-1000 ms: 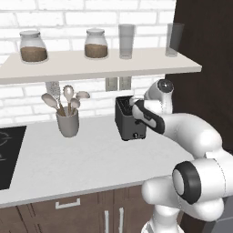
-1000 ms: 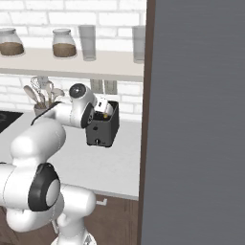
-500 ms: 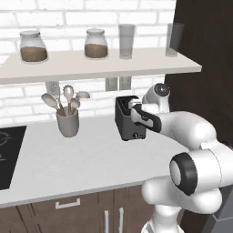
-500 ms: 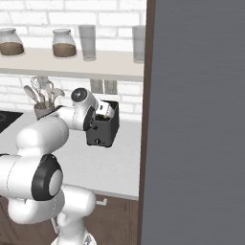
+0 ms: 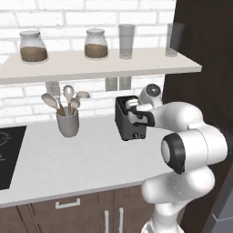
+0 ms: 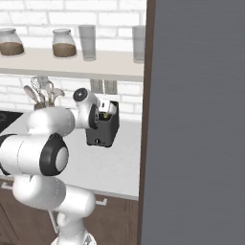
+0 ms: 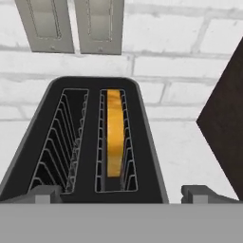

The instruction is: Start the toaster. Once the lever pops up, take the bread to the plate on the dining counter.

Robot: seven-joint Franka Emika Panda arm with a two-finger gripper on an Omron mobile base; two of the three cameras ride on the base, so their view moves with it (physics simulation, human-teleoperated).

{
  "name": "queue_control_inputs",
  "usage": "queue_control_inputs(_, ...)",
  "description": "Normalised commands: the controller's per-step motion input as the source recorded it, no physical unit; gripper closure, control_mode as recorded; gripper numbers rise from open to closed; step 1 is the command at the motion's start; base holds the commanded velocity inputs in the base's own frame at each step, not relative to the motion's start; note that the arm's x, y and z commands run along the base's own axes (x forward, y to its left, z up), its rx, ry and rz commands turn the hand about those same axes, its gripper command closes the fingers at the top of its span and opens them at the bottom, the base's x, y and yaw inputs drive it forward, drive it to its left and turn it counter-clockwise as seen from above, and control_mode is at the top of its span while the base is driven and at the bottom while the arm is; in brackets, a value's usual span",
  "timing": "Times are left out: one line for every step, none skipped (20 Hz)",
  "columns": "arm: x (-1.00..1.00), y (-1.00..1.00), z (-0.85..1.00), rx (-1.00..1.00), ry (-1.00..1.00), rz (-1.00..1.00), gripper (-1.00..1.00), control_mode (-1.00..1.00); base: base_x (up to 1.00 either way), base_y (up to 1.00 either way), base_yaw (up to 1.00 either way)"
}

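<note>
A robot arm holds its hand (image 7: 116,195) directly above the toaster (image 5: 129,120), the jaws spread wide and gripping nothing, in a rendered kitchen. The dark, boxy toaster stands toward the back edge of the grey table (image 5: 68,159), near its right end, just in front of the white brick wall and below two wall sockets (image 7: 71,23). Seen from the hand's own camera, the bread (image 7: 114,133) sits upright on edge in the right-hand slot, a golden strip between the wire guides; the left-hand slot is empty. One fingertip (image 7: 45,193) lies over the toaster's top near the left-hand slot and the other beyond its right flank.

The step in hand appears to be starting the toaster, and the lever itself cannot be made out from these angles; only a small pale knob shows on the front face (image 6: 98,140). To do it well, the hand would likely need to come off the slots and drop toward the front end where a lever would travel, press straight down without shoving the light toaster along the table, then lift clear so nothing blocks the pop-up. A crock of utensils (image 5: 67,119) stands well apart to the left, out of the way.
</note>
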Motion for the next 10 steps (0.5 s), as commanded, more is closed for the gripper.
queue_control_inputs(0.43,0.00,-0.03,-0.10,0.00,0.02,-1.00,-1.00,0.00,0.00,0.00)
queue_control_inputs(0.41,0.00,-0.08,-0.07,0.00,0.02,-1.00,-1.00,0.00,0.00,0.00)
queue_control_inputs(0.42,0.00,-0.08,-0.06,0.00,0.02,-1.00,-1.00,0.00,0.00,0.00)
queue_control_inputs(0.39,0.00,-0.08,-0.04,0.01,0.03,-1.00,-1.00,0.00,0.00,0.00)
queue_control_inputs(0.36,0.00,-0.12,-0.01,0.03,0.03,-1.00,-1.00,0.00,0.00,0.00)
queue_control_inputs(0.33,0.00,-0.14,0.00,0.03,0.03,-1.00,-1.00,0.00,0.00,0.00)
queue_control_inputs(0.25,0.00,-0.19,0.00,0.04,0.03,-1.00,-1.00,0.00,0.00,0.00)
queue_control_inputs(0.31,0.00,-0.28,0.00,0.05,0.03,-1.00,-1.00,0.00,0.00,0.00)
queue_control_inputs(0.28,0.00,-0.24,0.00,0.03,0.03,-1.00,-1.00,0.00,0.00,0.00)
queue_control_inputs(0.31,0.00,-0.16,0.00,0.01,0.03,-1.00,-1.00,0.00,0.00,0.00)
